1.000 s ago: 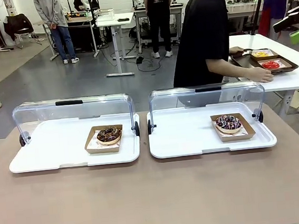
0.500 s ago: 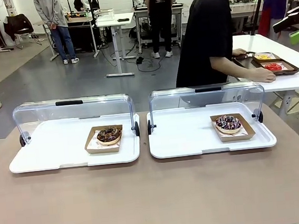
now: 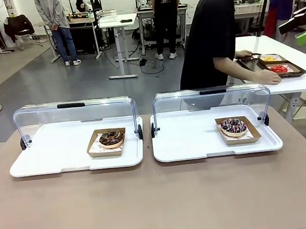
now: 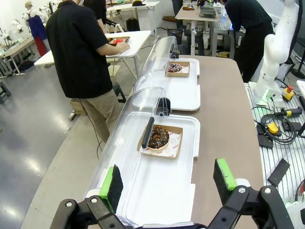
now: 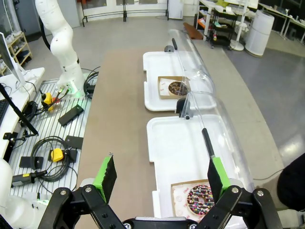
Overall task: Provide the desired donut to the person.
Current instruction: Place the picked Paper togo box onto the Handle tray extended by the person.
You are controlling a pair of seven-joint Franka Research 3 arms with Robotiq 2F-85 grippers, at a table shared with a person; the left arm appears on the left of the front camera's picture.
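Two white trays with clear flip-up lids stand side by side on the brown table. In the left tray (image 3: pixel 49 162) a chocolate donut (image 3: pixel 112 137) sits in a brown card box. The right tray (image 3: pixel 194 151) holds a sprinkled chocolate donut (image 3: pixel 234 125) in a like box. The person (image 3: pixel 210 33) in black stands behind the right tray, turned aside, hands on a dark tray (image 3: pixel 275 65) on a white side table. My left gripper (image 4: pixel 167 183) is open high above the left tray's end. My right gripper (image 5: pixel 159 179) is open high up, beyond the right tray's right end.
Both lids (image 3: pixel 74 114) are raised at the trays' far side. The table's near half (image 3: pixel 161 200) is bare brown surface. The white side table (image 3: pixel 296 79) stands at the back right. Other people and desks are far behind. Cables and a robot base (image 5: pixel 66 62) lie beside the table.
The person has shifted slightly to the right, still bent over the side table. The trays and donuts have not moved.
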